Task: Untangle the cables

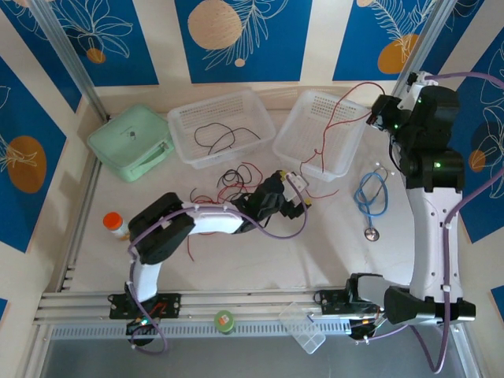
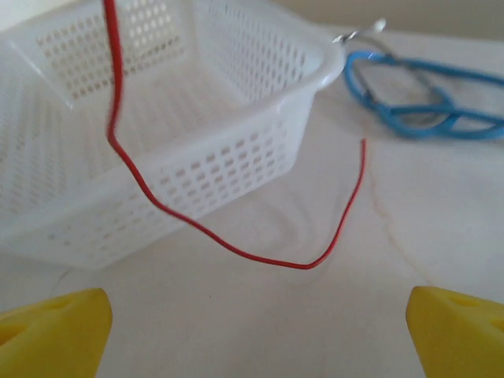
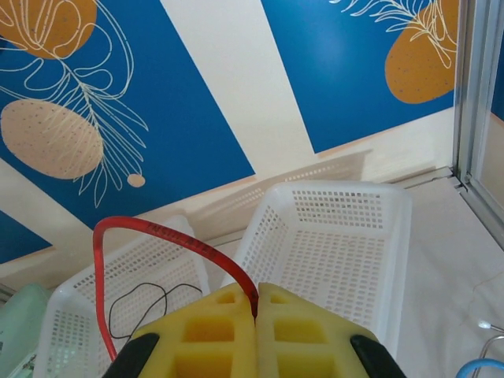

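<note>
1. One red cable [image 3: 150,230] is pinched in the right gripper [image 3: 257,315], whose yellow fingers [image 3: 213,335] are clenched on it; in the top view that gripper [image 1: 375,116] hangs raised at 3 o'clock of the right basket [image 1: 293,118]; the cable arcs off toward 9 o'clock and drops across this basket to the table [image 1: 331,236].
2. Seen from the left wrist, the cable's lower run [image 2: 236,248] passes the basket's wall and curls over the table.
3. A tangle of red and black cables [image 1: 232,179] lies mid-table; loose strands [image 1: 216,138] rest inside the left basket [image 1: 178,140], at 12 o'clock of the tangle.
4. The left gripper [image 1: 298,193] sits at 3 o'clock of the tangle; its jaws are released wide, with nothing between them.
5. A blue stethoscope [image 1: 372,197] lies at 3 o'clock of the left gripper; a green case [image 1: 130,142] lies at 9 o'clock of the left basket; an orange bottle [image 1: 116,224] stands at 8 o'clock of the tangle.
</note>
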You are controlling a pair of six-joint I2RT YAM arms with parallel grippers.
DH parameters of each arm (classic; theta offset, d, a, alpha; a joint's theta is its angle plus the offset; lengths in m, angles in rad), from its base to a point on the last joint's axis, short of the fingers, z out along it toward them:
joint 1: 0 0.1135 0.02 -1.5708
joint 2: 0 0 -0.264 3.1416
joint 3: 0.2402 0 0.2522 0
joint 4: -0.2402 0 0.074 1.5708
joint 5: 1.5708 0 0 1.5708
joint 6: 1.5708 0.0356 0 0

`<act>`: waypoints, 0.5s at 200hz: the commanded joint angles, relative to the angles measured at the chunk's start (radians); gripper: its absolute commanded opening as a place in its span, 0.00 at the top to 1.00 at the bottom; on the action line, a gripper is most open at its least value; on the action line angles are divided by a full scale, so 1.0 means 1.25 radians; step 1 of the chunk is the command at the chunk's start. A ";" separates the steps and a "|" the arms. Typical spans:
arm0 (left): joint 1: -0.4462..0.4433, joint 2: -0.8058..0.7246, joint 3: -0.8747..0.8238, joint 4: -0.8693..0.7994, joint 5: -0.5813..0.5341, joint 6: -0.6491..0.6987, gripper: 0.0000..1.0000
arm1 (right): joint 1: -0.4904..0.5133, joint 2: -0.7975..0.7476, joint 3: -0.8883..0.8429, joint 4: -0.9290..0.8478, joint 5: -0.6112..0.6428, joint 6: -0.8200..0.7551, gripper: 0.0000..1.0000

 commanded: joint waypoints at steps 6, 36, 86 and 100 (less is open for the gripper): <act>0.007 0.042 0.051 0.082 -0.093 0.008 0.05 | 0.003 -0.034 0.039 -0.043 -0.025 0.010 1.00; 0.024 0.046 0.024 0.156 -0.120 -0.013 0.05 | 0.003 -0.057 0.073 -0.078 -0.037 0.008 1.00; 0.050 0.040 0.002 0.256 0.022 -0.066 0.04 | 0.003 -0.093 0.092 -0.112 -0.063 0.010 1.00; 0.050 0.043 0.006 0.281 0.054 -0.072 0.03 | 0.003 -0.103 0.092 -0.120 -0.061 0.008 1.00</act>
